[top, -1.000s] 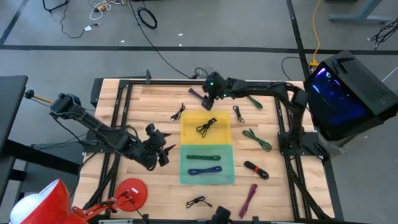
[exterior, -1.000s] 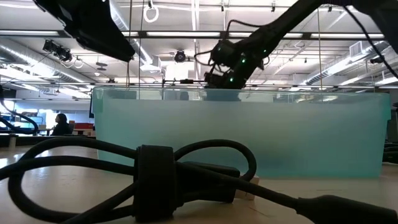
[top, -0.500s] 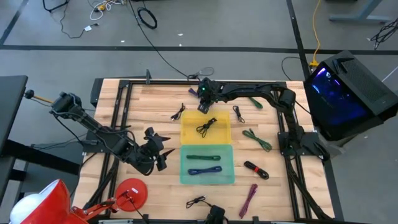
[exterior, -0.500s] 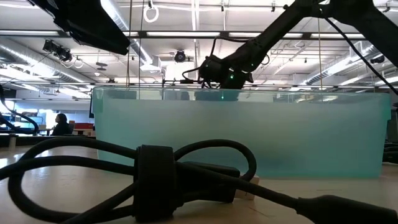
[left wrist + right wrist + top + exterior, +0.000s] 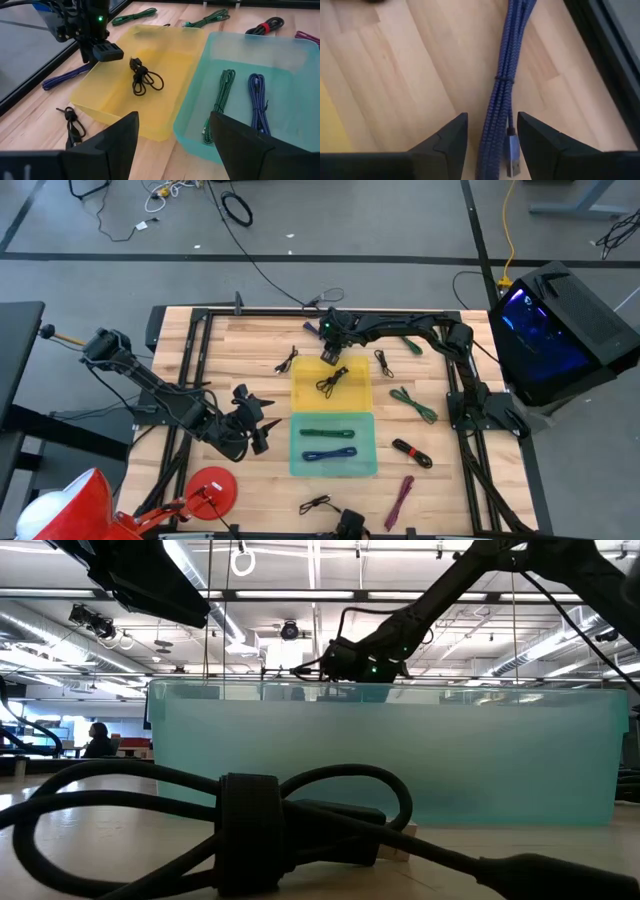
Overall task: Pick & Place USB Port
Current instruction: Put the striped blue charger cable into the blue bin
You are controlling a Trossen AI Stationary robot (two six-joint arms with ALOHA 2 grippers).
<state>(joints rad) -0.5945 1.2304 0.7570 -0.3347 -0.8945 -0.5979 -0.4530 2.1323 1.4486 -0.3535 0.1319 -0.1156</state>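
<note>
A red round object (image 5: 212, 486) sits far from a glowing monitor-like box (image 5: 560, 330).

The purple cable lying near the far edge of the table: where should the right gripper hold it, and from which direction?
Grip the purple cable at its tied middle, where the strands are bundled tight. Come straight down from above, with the right gripper open astride the bundle, since it lies flat on the table.
</note>
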